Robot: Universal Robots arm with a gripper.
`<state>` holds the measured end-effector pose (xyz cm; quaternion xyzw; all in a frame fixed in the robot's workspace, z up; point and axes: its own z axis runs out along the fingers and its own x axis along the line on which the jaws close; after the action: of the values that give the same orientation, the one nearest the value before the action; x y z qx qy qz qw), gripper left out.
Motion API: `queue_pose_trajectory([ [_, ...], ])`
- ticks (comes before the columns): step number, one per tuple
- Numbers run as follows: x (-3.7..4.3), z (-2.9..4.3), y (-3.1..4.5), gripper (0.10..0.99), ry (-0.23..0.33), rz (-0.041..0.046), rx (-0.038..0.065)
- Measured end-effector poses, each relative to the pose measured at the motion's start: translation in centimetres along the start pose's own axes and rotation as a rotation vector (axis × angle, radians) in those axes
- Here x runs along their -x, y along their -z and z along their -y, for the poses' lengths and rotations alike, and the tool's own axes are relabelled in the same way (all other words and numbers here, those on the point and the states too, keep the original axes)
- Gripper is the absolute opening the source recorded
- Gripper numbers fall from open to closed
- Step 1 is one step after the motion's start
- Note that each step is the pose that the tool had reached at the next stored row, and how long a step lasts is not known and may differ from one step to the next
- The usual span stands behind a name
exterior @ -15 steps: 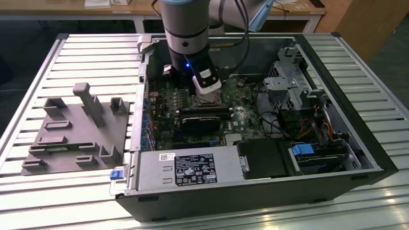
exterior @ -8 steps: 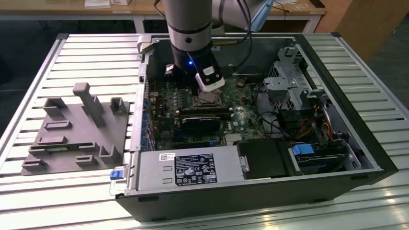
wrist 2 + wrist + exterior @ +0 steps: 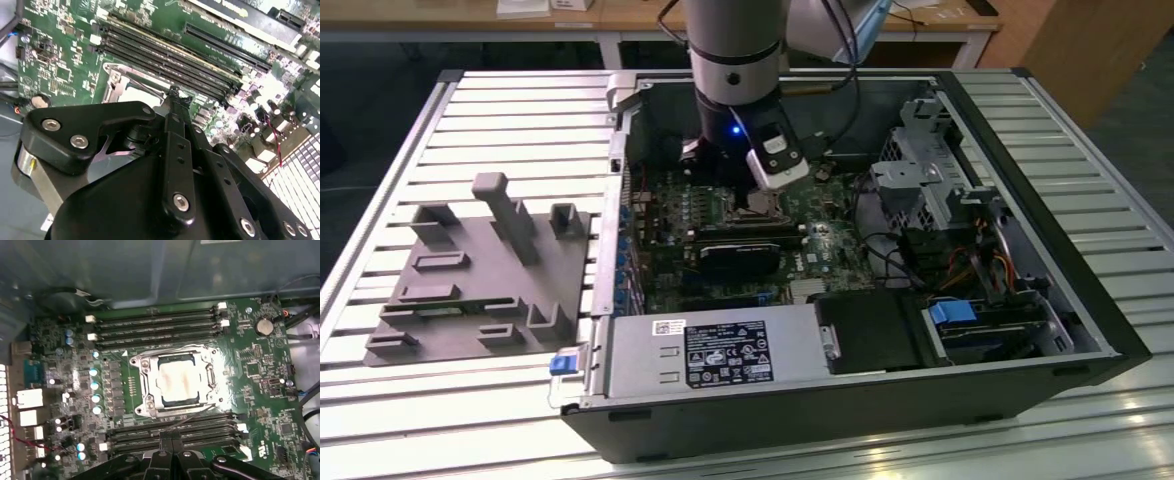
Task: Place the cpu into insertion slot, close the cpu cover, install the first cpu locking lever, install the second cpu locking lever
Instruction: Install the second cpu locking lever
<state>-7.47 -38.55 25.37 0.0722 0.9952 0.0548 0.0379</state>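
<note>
We see the gripper [image 3: 172, 446] with its fingers pressed together and nothing between them, hovering over the strip slots just beside the insertion slot [image 3: 176, 381] near the middle of the motherboard [image 3: 250, 405]. The cpu [image 3: 177, 382] already sits in that slot with the cpu cover [image 3: 150, 371] down around it; whether either locking lever is latched we cannot tell. Print on the power supply's white label [image 3: 724, 353] at the case's near edge is too small to read.
</note>
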Motion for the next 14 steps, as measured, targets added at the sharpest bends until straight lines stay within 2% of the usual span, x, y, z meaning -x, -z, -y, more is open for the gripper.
queue_pose_trajectory([
  [4,0.15,0.02,-0.40,0.102,0.000,0.0001,-0.001],
  [11,0.14,0.14,-1.56,0.102,0.000,-0.0012,-0.001],
  [14,0.11,0.15,-1.85,0.102,0.000,-0.0016,0.002],
])
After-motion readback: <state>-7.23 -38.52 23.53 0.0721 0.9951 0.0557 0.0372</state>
